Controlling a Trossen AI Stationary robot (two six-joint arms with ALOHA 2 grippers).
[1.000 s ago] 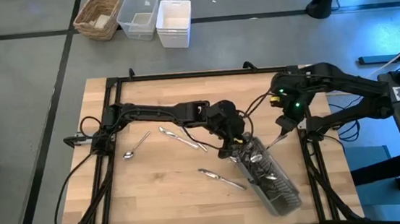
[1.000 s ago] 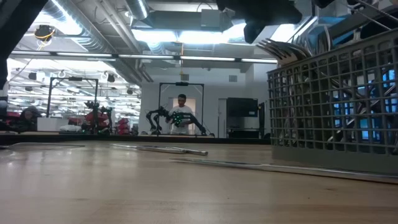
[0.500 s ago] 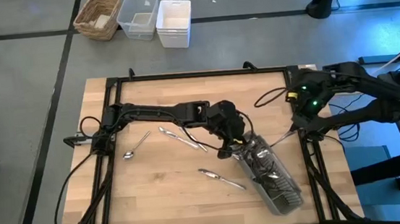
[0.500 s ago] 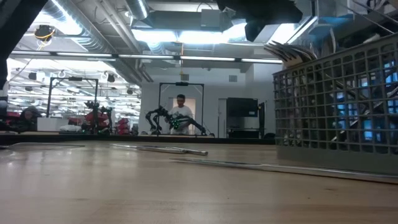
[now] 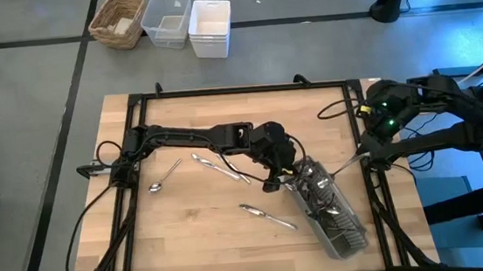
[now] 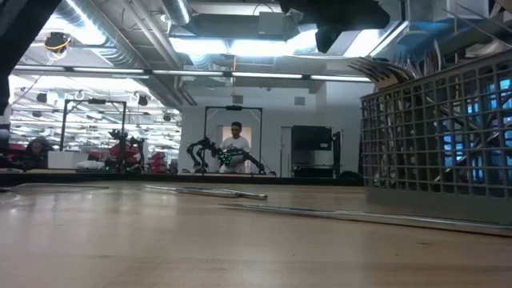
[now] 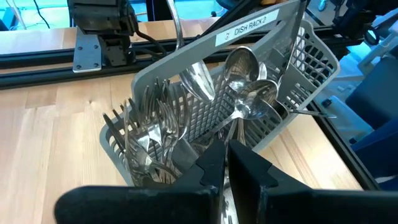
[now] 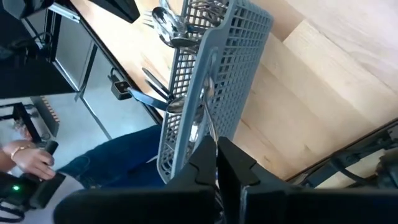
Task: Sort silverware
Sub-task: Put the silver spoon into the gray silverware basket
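Note:
The grey slatted caddy (image 5: 325,209) stands upright at the table's right, packed with silverware (image 7: 239,93). Its open side faces up; my left gripper (image 5: 282,177) is shut right at its far end. My right gripper (image 5: 363,154) is by the table's right rail, shut on a thin utensil (image 5: 346,165) that runs back to the caddy. A spoon (image 5: 164,175) and three other pieces (image 5: 220,166), (image 5: 266,215) lie flat on the wood. In the low view the caddy (image 6: 440,136) stands at the right. My left gripper has its two fingers closed on a bright silver strip (image 7: 226,186) at the caddy's far end. The fingers themselves hide what piece it is and how it lies. The fingers point slanting down toward the table's right side. My right gripper pinches the free end of a thin metal handle (image 8: 214,144) between its two fingers. The handle runs along the fingers and on into the caddy's mesh wall (image 8: 205,93). Its far end rests at the caddy (image 5: 334,172).
A black frame rail (image 5: 220,91) runs round the table. A woven basket (image 5: 117,19), a clear bin (image 5: 167,17) and a white bin (image 5: 210,26) stand beyond the far edge. A person's hand (image 8: 25,158) shows beyond the table in the right wrist view.
My right gripper has gone toward the table's right edge, still shut on the thin utensil. The caddy has shifted a little the same way; in the low view its near corner has moved rightward.

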